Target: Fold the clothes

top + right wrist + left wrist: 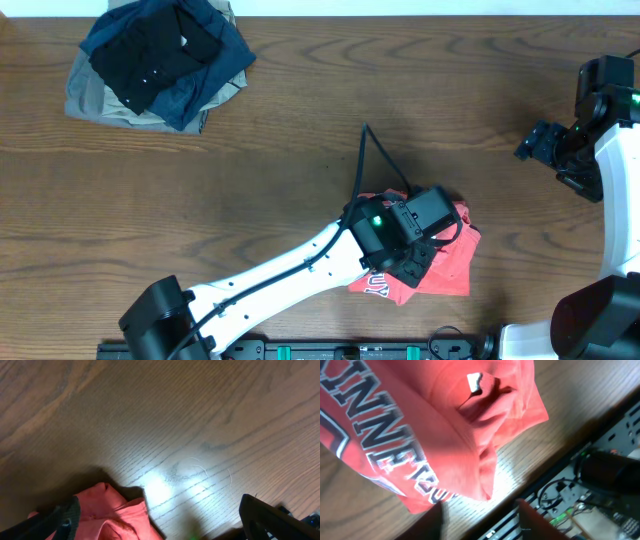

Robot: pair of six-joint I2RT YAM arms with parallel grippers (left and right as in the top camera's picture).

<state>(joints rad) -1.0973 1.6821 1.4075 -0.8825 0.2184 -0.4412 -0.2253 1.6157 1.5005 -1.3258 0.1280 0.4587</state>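
T-shirt (455, 262), coral-red, lies bunched near the front edge of the table (300, 120), under my left claw (484, 522), whose jaws stand apart and empty. My next grip should pinch one hem corner only, then draw it flat. My right claw (161, 527) hangs wide open.

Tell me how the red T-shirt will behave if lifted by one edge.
Probably floppy: the T-shirt lies in soft bunched folds, so a lifted edge would likely drape and unfold. Likely light: the fabric looks thin. On the smooth table a push would probably crumple it rather than slide it.
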